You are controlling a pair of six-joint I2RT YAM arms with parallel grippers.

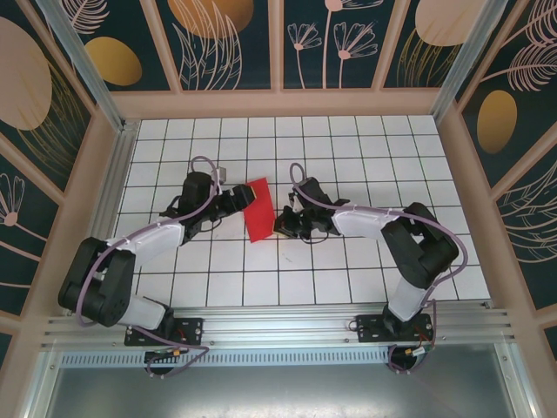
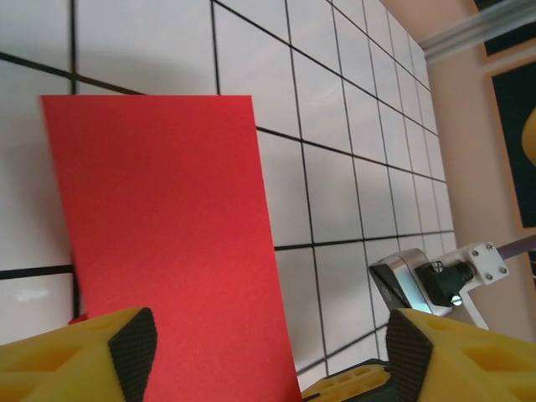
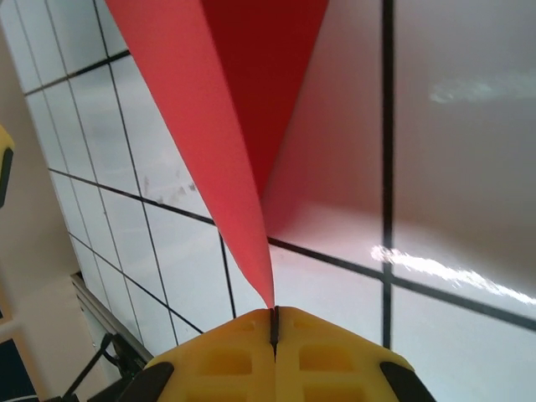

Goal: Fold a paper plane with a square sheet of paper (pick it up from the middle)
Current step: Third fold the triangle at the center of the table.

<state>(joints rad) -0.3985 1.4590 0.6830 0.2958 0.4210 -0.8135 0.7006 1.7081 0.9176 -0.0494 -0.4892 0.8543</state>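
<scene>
The square sheet of paper lies about the middle of the gridded table, a narrow red shape slanting from far to near, with an arm reaching in from either side. From above, the left gripper sits at the sheet's far left edge and the right gripper at its near right edge. I'd guess they face each other like this so one can hold the paper while the other works a crease.

From the left wrist, the sheet looks flat and smooth, rising out from between the yellow fingers. The left gripper has its jaws spread wide with the paper in the gap. I can't see either pad pressing on it, so it seems to be lining up, not gripping.

From the right wrist, the right gripper is pressed together on a thin tip of the sheet. The paper fans up and away from that pinch in two red faces, one paler and one darker, clear of the tiles below. It looks like a fold held at its point so it can't spring apart
</scene>
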